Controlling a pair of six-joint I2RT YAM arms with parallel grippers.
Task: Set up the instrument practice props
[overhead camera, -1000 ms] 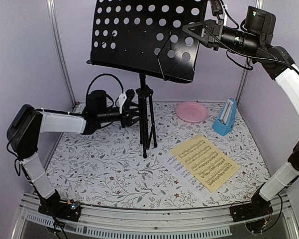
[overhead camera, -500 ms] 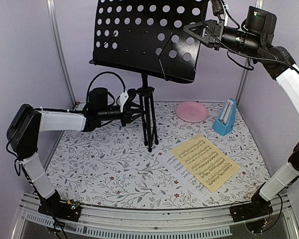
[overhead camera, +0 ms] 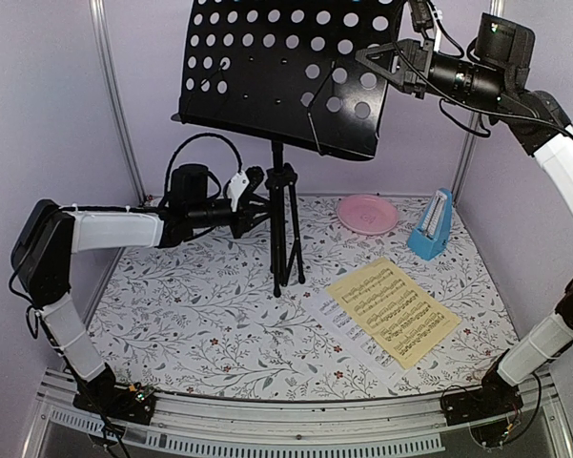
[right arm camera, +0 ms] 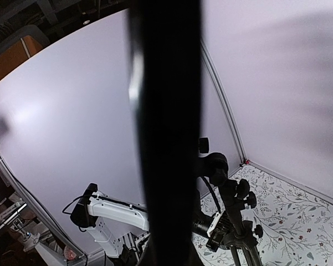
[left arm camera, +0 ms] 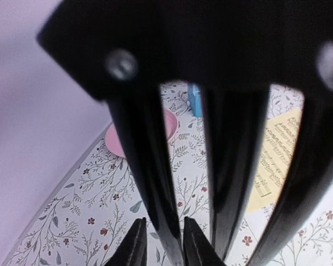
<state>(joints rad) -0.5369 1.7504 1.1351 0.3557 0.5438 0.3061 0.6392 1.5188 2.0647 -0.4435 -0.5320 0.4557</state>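
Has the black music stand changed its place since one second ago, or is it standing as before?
Yes, a little. In the top view the music stand has shifted slightly to the right, toward the pink plate, which lies where it was.

floral table (overhead camera: 200, 324); music stand (overhead camera: 278, 239) tripod centre back; pink plate (overhead camera: 367, 213) and blue metronome (overhead camera: 431, 229) back right; yellow sheet (overhead camera: 393, 310) front right, overlapping white sheet (overhead camera: 338, 318).
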